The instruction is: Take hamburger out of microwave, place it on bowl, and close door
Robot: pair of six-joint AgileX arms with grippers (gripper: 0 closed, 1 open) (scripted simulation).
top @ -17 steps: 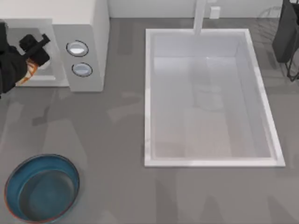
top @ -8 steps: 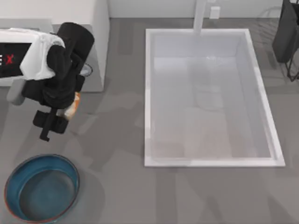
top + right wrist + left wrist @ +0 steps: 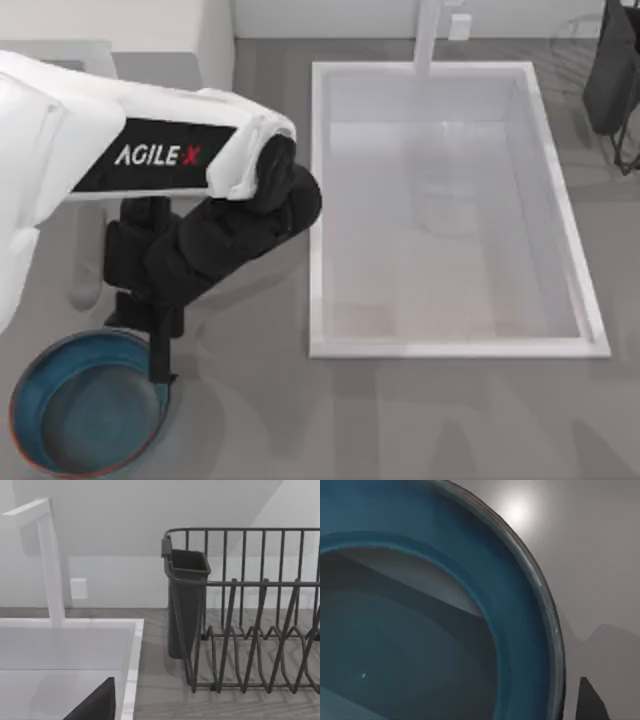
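The blue bowl (image 3: 90,415) sits at the lower left of the top view; its inside, seen close in the left wrist view (image 3: 420,630), looks bare. The sink basin (image 3: 450,210) at centre right holds nothing visible. The left tool (image 3: 160,345) hangs over the bowl's upper right rim; whether it grips I cannot tell, and the hamburger is hidden. Half a second ago this tool was higher up, just below the microwave (image 3: 215,35), with the hamburger showing beside it. The right arm stays out of the top view.

The deep blue bowl (image 3: 60,440) with its reddish-brown rim sits upright at the lower left of the top view. The white-grey microwave (image 3: 215,35) stands at the upper left, mostly hidden.
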